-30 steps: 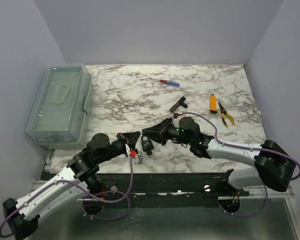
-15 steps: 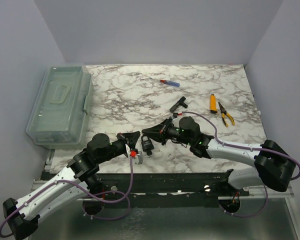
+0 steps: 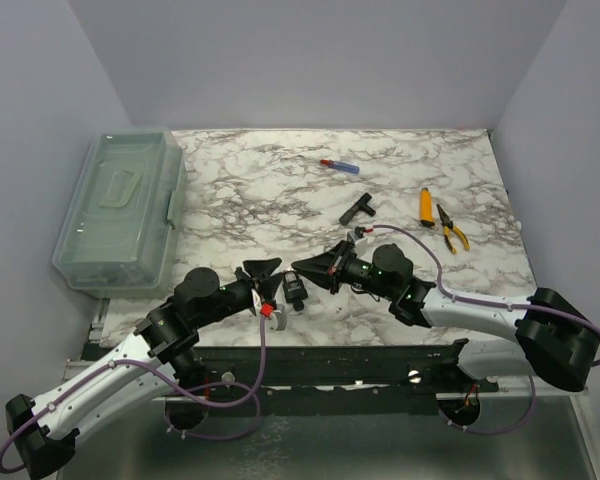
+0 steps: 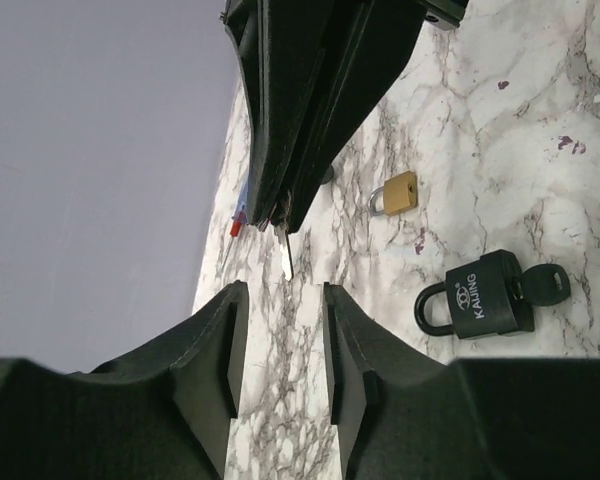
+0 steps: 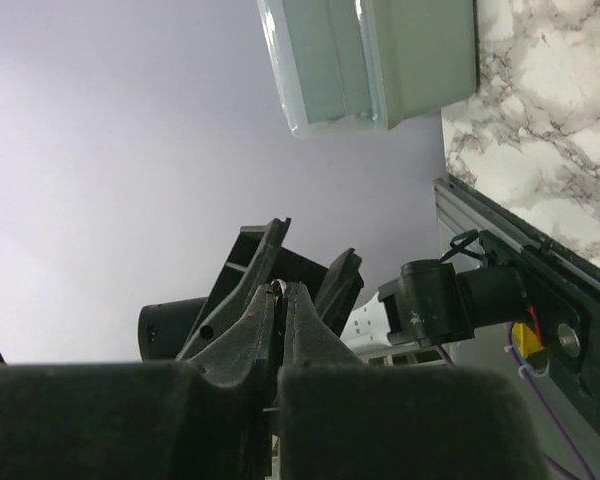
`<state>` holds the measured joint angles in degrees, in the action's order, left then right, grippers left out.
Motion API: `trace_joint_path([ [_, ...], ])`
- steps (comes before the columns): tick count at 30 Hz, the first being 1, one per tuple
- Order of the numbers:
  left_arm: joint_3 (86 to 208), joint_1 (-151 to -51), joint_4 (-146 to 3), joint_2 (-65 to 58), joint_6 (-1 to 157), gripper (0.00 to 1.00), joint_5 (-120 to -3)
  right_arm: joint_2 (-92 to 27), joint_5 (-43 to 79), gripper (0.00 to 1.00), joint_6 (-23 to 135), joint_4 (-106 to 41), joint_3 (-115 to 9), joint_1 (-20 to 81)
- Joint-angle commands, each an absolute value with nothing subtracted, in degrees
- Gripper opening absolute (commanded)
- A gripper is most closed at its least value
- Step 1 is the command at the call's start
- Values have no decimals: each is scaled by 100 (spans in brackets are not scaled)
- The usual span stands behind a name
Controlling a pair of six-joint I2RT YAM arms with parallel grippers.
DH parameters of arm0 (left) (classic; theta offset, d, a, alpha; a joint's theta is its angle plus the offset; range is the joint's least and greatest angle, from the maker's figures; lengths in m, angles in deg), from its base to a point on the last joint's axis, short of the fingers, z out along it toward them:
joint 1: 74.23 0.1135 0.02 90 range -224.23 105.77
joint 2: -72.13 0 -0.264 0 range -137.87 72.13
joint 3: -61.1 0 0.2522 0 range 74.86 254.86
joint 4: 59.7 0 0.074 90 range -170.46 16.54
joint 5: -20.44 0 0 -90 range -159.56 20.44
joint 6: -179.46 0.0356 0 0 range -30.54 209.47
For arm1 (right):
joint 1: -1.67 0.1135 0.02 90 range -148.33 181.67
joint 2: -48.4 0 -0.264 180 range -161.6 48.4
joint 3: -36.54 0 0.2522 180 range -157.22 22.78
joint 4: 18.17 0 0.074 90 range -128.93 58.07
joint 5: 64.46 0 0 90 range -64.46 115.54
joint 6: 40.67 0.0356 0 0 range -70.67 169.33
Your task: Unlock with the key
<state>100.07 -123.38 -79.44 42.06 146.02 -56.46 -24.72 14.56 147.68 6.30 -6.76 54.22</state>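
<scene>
Padlock [image 4: 490,297] w/ key [image 4: 545,285] inserted, left hand [image 4: 280,295] parted, empty, right hand [image 4: 280,215] pinching small key [image 4: 286,252], clear box [image 3: 120,210] lidded

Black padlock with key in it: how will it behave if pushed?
Black padlock lies flat, so probably slides, not rolls. Looks solid, likely heavy for size. Key protruding from its base could catch and swing it.

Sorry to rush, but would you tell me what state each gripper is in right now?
Left gripper: open, holding nothing.
Right gripper: shut on a small key, blade showing at the tips.
</scene>
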Motion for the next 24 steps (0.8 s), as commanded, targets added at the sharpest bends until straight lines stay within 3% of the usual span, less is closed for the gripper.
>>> trace_joint_path([
  [1, 9947, -12337, -7855, 4254, 14473, 45, -5488, -2318, 1874, 0, 14470, 1184, -378, 5458],
  [8, 10264, -12339, -7957, 4116, 13300, 61, -5391, -1738, 2484, 0, 13597, 888, 28, 5222],
  [15, 10800, -12338, -8015, 3514, 11023, 61, -4993, -544, 2416, 0, 12684, -316, 230, 4095],
  [19, 11287, -12342, -8044, 2658, 9123, 57, -5884, 305, 2930, 0, 11890, -1671, 10, 3600],
  [24, 12306, -12334, -8722, 1442, 7074, 68, -6711, 1175, 3805, 0, 11189, -3104, -345, 3376],
])
